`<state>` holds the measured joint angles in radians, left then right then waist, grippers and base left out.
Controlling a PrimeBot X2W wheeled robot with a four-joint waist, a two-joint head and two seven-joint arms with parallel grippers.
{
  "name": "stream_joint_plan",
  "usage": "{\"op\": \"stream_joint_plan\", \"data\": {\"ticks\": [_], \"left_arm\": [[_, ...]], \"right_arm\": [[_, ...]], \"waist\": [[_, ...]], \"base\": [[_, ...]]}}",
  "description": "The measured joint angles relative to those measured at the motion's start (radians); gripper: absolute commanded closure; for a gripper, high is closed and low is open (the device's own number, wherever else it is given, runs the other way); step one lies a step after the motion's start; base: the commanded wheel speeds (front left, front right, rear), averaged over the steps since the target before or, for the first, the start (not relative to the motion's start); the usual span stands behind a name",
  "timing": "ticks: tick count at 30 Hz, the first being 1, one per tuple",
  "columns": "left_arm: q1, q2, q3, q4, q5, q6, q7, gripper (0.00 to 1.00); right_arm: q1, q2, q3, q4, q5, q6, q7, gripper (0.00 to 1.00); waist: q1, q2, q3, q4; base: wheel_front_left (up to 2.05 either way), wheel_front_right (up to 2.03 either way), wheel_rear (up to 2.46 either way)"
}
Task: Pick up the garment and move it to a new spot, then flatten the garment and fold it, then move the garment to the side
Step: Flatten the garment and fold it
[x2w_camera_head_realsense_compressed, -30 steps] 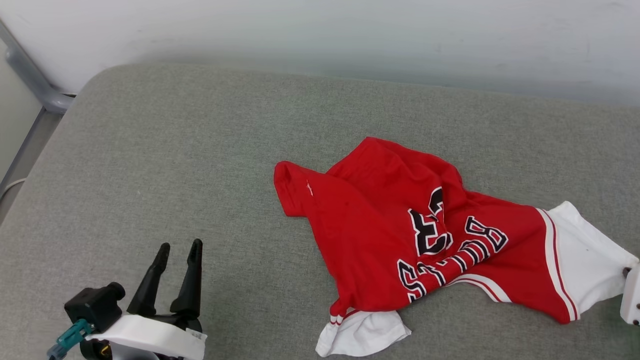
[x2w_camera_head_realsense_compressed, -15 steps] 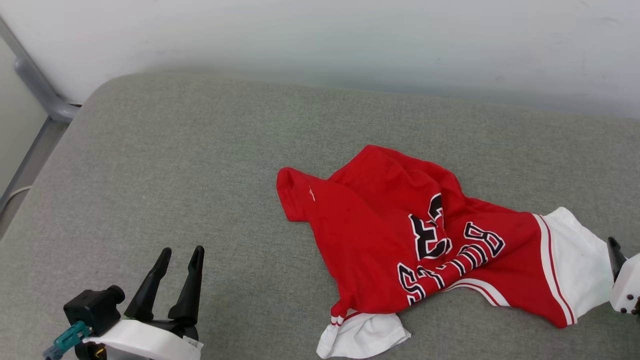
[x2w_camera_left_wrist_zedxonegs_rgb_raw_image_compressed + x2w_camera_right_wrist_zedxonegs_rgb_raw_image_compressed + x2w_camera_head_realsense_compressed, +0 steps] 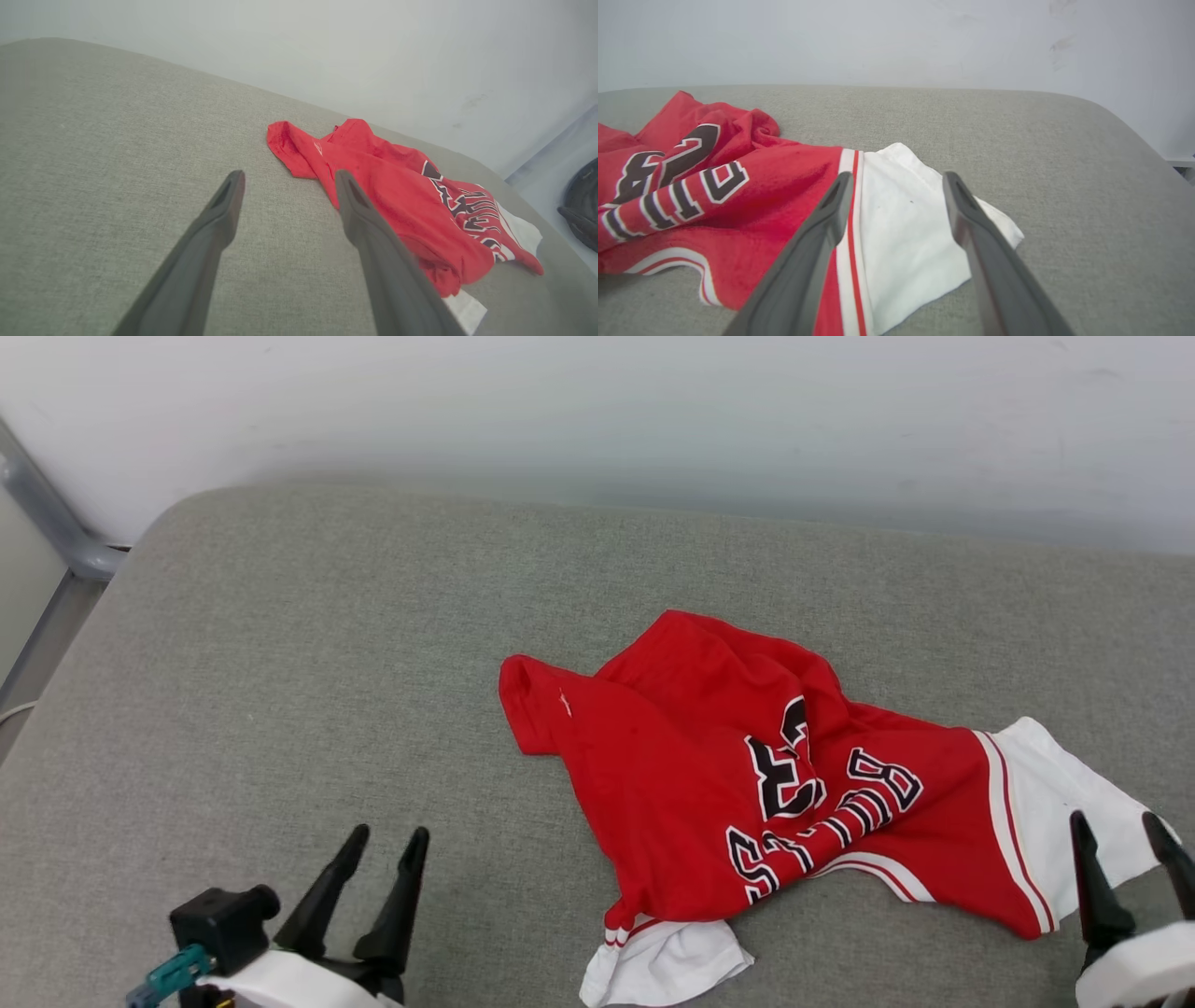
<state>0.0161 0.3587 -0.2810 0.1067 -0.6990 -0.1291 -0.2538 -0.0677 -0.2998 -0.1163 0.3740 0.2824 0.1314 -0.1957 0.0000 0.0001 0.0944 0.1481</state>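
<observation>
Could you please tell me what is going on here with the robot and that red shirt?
A two-armed robot is working on a garment, a red jersey that lies crumpled and unfolded on a grey cushion. The right gripper is at the shirt's right end with its jaws open, poised by the white sleeve but gripping nothing. The left gripper is also open and sits apart from the shirt, off to its left. Flattening and folding are not yet done.
</observation>
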Motion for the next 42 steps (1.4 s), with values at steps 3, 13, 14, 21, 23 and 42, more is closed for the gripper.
{"op": "stream_joint_plan", "data": {"ticks": [3,13,14,21,23,42], "left_arm": [[-0.012,-0.006,-0.027,-0.009,-0.035,0.0,0.037,0.0],[-0.199,0.063,-0.07,-0.004,-0.098,0.0,0.257,0.0],[-0.225,0.071,-0.078,0.005,-0.1,0.0,0.289,0.0],[-0.446,0.104,-0.114,0.128,-0.181,0.0,0.525,0.0],[-0.507,0.102,-0.131,0.178,-0.223,0.0,0.612,0.0],[-0.823,0.209,-0.374,0.479,-0.065,0.0,0.938,0.0]], "right_arm": [[0.051,0.0,0.024,-0.026,0.023,0.0,-0.055,0.0],[0.168,0.076,-0.018,-0.254,-0.037,0.0,-0.067,0.0],[0.172,0.083,-0.021,-0.273,-0.04,0.0,-0.067,0.0],[0.209,0.121,-0.049,-0.329,-0.06,0.0,-0.067,0.0],[0.213,0.133,-0.055,-0.33,-0.062,0.0,-0.067,0.0],[0.171,0.173,-0.041,-0.34,-0.053,0.0,-0.067,0.0]], "waist": [[0.0,0.0,-0.001,-0.004],[0.0,0.0,0.021,-0.045],[0.0,-0.0001,0.024,-0.051],[0.0,0.0,0.044,-0.1],[0.0,-0.0001,0.051,-0.115],[0.0001,0.0,0.172,-0.242]], "base": [[0.0,0.0,0.0],[0.0,0.0,0.0],[0.0,0.0,0.0],[0.0,0.0,0.0],[0.0,0.0,0.0],[0.0,0.0,0.0]]}}
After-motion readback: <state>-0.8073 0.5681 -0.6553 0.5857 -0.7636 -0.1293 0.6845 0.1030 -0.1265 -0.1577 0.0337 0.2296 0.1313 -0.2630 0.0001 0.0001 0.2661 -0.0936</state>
